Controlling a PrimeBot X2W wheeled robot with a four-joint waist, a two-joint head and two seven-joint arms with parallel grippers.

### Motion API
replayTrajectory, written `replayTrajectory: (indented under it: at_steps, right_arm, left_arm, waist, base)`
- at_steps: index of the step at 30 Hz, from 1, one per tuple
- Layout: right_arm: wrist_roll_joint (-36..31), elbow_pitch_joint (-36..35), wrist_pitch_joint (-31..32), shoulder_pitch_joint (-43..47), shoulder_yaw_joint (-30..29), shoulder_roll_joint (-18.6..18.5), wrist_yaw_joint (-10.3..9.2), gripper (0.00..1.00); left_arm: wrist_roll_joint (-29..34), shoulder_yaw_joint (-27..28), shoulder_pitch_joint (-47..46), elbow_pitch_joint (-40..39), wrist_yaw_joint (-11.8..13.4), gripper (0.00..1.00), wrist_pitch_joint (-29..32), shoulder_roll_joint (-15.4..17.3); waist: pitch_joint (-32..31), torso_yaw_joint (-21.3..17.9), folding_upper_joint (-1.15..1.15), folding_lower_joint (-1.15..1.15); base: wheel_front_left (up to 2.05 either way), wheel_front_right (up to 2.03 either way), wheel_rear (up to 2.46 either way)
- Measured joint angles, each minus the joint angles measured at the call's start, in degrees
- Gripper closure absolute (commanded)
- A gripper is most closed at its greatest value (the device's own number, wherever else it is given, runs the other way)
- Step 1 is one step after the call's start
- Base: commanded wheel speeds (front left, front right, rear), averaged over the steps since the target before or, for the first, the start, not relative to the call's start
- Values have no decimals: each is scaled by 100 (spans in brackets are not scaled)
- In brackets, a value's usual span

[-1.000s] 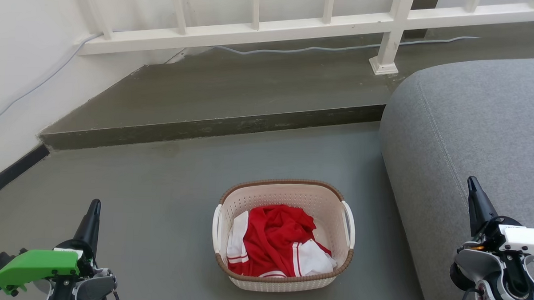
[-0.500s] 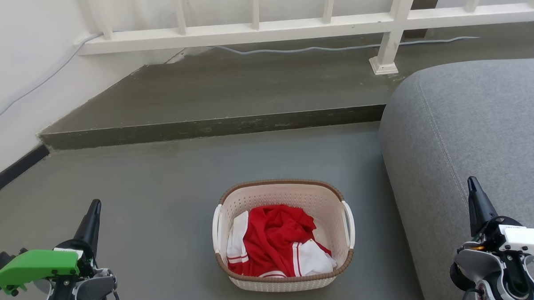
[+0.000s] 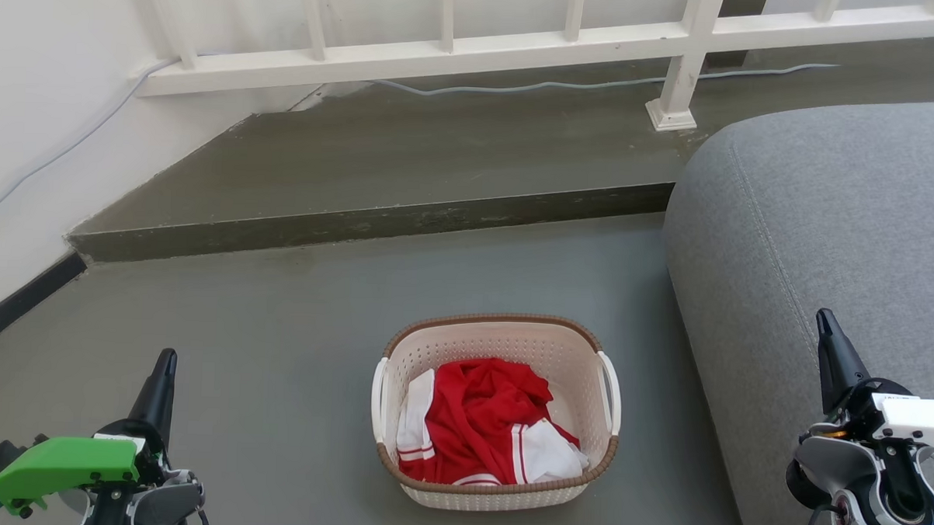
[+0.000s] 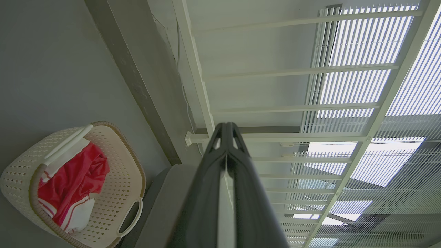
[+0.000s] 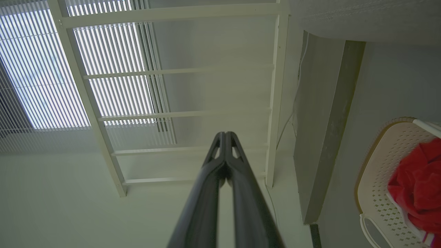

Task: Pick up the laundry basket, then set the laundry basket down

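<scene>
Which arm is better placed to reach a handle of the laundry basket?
Probably left: the left gripper has bare floor to the laundry basket; the right gripper sits over the sofa.

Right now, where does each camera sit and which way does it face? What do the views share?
Head view: on the head, looking forward and down at the floor; laundry basket centre, grey sofa right, white railing behind; left gripper lower left, right gripper lower right.
Left wrist view: along its own shut fingers toward the railing and slatted window; basket lower left.
Right wrist view: along its own shut fingers toward the railing; basket at right edge.
Shared: all three show the basket, its red-and-white garment, and the railing.
</scene>
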Motion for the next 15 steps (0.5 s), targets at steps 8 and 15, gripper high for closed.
replayTrajectory:
  at_steps: [8, 15]
  right_arm:
    - [0, 0, 0, -1, -2, 1, 1, 100]
    - [0, -1, 0, -3, -4, 2, 16, 100]
  left_arm:
    - [0, 1, 0, 0, 0, 100, 0, 0]
    - [0, 1, 0, -1, 0, 100, 0, -1]
  waist:
    - [0, 0, 0, 0]
    - [0, 0, 0, 0]
  base:
    - [0, 0, 0]
    - [0, 0, 0]
